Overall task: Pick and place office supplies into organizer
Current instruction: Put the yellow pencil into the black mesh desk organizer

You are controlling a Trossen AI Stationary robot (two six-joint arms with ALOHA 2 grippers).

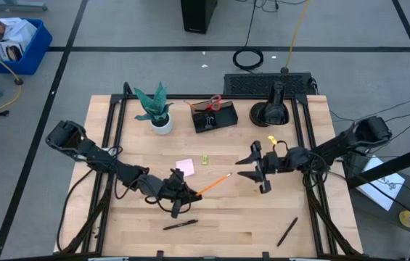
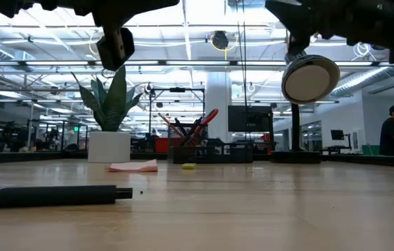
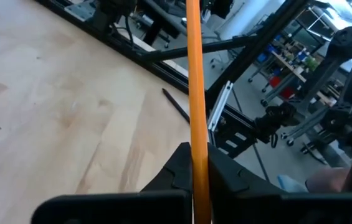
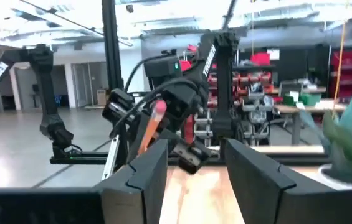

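Orange and slim, the wooden pencil was clamped between the left gripper's dark fingers, eraser end angling out over the pale plank table. Opposite it, the right gripper hung with fingers parted, holding nothing, and the dark smoky box organizer sat well behind.

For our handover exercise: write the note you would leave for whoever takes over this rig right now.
Left gripper: shut on the orange pencil, lifted above the wooden table.
Right gripper: open, empty, facing the left arm mid-table.
Done: red-handled scissors and some pens stand in the dark rectangular organizer.
Left: the pencil, pink sticky-note pad, small yellow piece, and two black pens near the front edge.
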